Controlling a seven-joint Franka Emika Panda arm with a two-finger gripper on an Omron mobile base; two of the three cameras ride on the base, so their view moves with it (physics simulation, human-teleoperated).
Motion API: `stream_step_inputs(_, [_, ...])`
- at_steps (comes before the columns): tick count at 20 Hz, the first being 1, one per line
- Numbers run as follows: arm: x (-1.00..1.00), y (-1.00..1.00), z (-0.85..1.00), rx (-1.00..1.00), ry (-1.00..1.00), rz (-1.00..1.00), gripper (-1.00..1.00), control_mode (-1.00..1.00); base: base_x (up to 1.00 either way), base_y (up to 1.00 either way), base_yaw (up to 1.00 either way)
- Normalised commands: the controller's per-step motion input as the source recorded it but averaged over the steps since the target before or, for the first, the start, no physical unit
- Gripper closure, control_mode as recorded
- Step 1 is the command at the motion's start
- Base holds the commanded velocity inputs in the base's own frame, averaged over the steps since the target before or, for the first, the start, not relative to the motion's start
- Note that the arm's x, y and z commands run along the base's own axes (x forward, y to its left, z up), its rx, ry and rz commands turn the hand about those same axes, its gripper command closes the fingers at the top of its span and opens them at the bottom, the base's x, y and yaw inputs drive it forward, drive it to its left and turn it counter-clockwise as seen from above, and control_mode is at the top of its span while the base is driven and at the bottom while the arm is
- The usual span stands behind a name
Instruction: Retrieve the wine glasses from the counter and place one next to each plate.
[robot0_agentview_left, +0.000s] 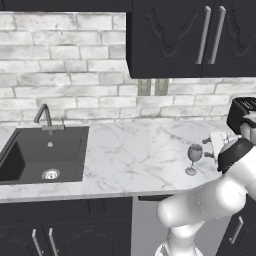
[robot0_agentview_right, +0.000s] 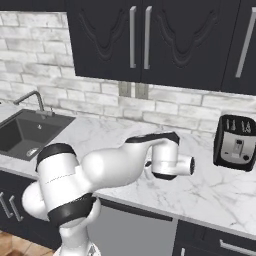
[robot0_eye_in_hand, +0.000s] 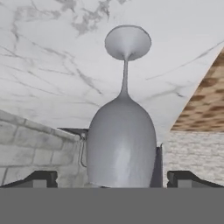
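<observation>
On the counter (robot0_agentview_left: 130, 155), right of the sink (robot0_agentview_left: 42, 155), your glass (robot0_agentview_left: 194, 157) stands upright, near the front edge. Your gripper (robot0_eye_in_hand: 107, 180) comes at it from the side, jaws fully spread, bowl just ahead of the tips, nothing gripped. Risk: closing on the rounded bowl off-centre could tip it. It is top-heavy on a thin stem; a nudge could roll it off the edge.

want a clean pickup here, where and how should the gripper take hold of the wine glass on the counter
Grip the wine glass around its rounded bowl, coming in level from the side. It stands upright on the counter, and the open gripper is lined up just short of the bowl. The thin stem looks a poorer hold.
</observation>
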Motion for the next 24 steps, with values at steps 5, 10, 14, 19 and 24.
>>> stream_step_inputs(5, [0.15, -0.22, -0.1, 0.0, 0.02, 0.0, -1.0, -1.0, 0.0, 0.0, 0.0])
stream_step_inputs(10, [0.04, -0.07, -0.07, 0.0, 0.0, 0.0, -1.0, -1.0, 0.0, 0.0, 0.0])
stream_step_inputs(14, [-0.17, 0.0, 0.0, 0.0, 0.0, 0.06, -1.0, -1.0, 0.0, 0.0, 0.0])
stream_step_inputs(19, [-0.31, 0.0, 0.0, 0.0, -0.01, 0.02, -1.0, -1.0, 0.0, 0.0, 0.0])
stream_step_inputs(24, [-0.3, 0.0, 0.0, 0.0, 0.0, 0.0, -1.0, -1.0, 0.0, 0.0, 0.0])
